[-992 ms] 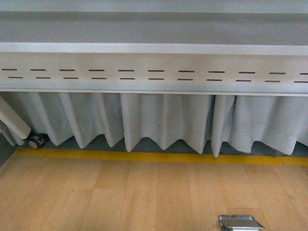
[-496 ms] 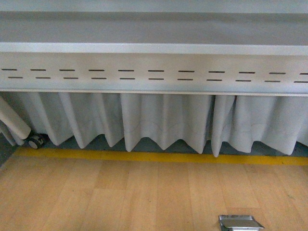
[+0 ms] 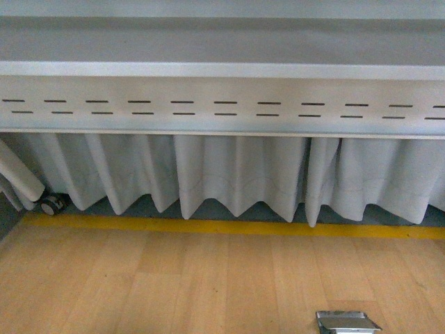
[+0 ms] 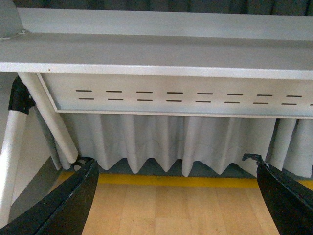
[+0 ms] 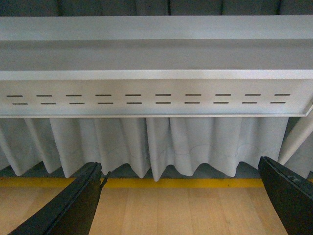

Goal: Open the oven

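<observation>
The oven is out of view in every frame. My left gripper (image 4: 178, 196) is open, its two black fingers (image 4: 68, 205) spread wide with only wooden floor between them. My right gripper (image 5: 181, 198) is open too, black fingers (image 5: 73, 205) at the frame's lower corners and nothing held. Neither arm shows in the front view.
A grey table's slotted metal apron (image 3: 222, 108) runs across the front view, with a white pleated curtain (image 3: 236, 174) below. A yellow floor stripe (image 3: 229, 227) edges the wooden floor. A metal floor plate (image 3: 346, 322) lies lower right. A white table leg (image 4: 54, 122) and a caster (image 3: 50, 204) stand left.
</observation>
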